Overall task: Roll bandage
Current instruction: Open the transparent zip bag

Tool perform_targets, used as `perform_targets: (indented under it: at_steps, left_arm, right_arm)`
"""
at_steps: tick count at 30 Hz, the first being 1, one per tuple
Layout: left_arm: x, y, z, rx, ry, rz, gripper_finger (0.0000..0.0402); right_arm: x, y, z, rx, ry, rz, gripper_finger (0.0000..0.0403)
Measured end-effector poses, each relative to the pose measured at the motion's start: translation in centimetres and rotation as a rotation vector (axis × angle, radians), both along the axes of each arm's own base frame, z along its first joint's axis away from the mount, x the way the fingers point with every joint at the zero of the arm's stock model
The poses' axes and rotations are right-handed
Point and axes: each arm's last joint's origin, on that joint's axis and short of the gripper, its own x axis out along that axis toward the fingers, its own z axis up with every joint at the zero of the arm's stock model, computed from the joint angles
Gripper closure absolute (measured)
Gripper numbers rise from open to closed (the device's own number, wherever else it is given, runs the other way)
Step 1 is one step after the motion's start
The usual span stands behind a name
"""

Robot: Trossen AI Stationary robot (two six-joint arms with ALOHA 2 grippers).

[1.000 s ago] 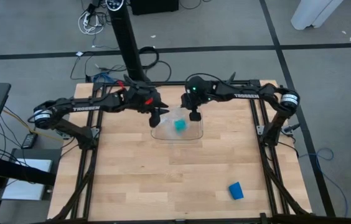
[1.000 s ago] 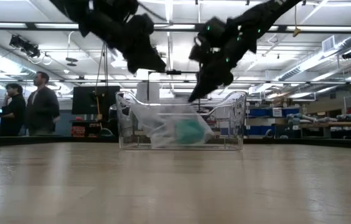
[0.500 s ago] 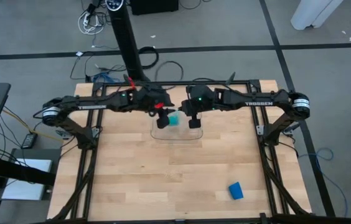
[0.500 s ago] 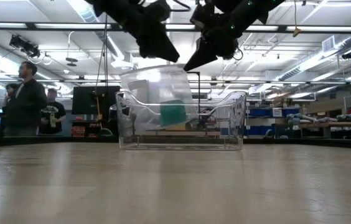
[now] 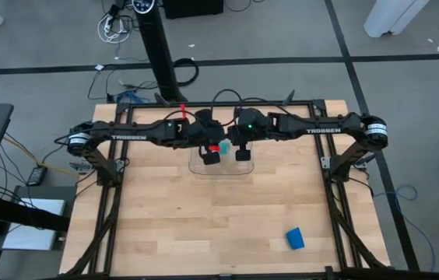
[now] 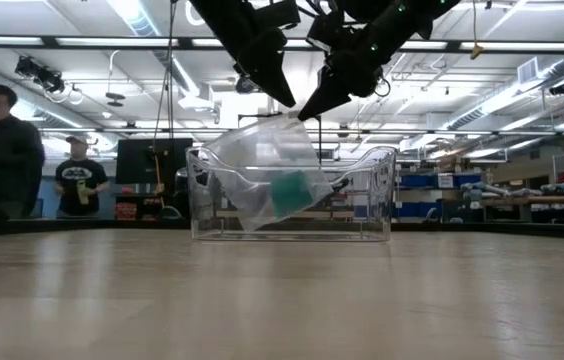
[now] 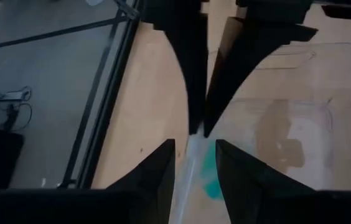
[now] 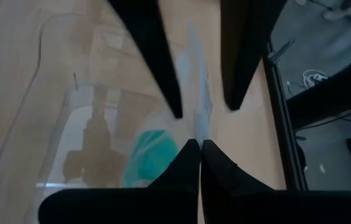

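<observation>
Both grippers meet above the clear tray [image 5: 244, 168]. The right gripper [image 8: 199, 144], fingers pinched, holds the top edge of a clear bag [image 6: 262, 175] containing a teal block [image 6: 289, 190]; the left gripper [image 7: 194, 146] stands narrowly parted beside it. The bandage [image 5: 295, 238] lies well apart, near the table's front right.

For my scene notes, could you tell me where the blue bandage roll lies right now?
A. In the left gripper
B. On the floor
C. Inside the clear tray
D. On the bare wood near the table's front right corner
D: the high view shows the bandage lying alone on the table, far from the clear tray and both grippers.
</observation>
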Motion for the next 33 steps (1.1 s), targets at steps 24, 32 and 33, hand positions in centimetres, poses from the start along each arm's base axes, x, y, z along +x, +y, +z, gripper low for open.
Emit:
perform_targets:
  at_steps: [24,32,33]
  left_arm:
    - [-0.3,0.0,-0.3,-0.024,0.047,-0.029,0.0283]
    - [-0.3,0.0,-0.2,-0.006,0.054,-0.048,0.0354]
    - [-0.3,0.0,-0.2,-0.006,0.054,-0.048,0.0361]
  right_arm:
    - [0.4,1.8,0.4,-0.084,-0.017,0.038,0.0403]
    - [0.4,1.8,0.4,-0.072,-0.02,0.053,0.0403]
    - [0.4,1.8,0.4,-0.072,-0.02,0.053,0.0403]
